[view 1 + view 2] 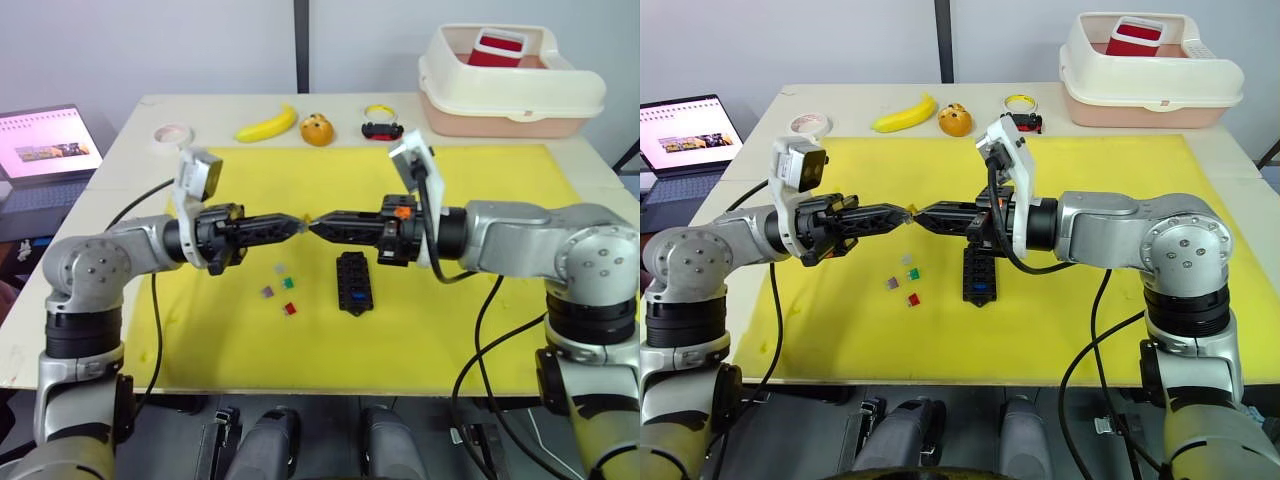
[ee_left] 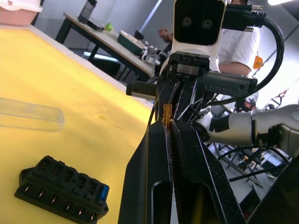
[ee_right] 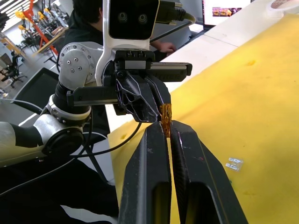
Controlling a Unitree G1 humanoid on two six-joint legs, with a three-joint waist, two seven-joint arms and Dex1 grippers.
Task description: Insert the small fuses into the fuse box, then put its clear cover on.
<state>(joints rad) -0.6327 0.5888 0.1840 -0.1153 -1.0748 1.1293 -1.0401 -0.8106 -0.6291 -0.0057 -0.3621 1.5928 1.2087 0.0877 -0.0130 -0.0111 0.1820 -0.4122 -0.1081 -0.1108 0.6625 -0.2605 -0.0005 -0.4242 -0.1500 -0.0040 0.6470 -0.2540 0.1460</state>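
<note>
Amber fuse [image 3: 166, 116] is pinched between both grippers, left [image 1: 297, 226] and right [image 1: 318, 226], mid-frame above the yellow mat: one should release before the other carries it squarely down to the box [image 1: 352, 281], just below.

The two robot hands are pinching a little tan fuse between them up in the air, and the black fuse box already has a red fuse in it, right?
Not quite: the fuse sitting in the fuse box is blue, not red, as the left wrist view shows. The rest holds: the left gripper and right gripper meet on a tan fuse above the mat.
</note>
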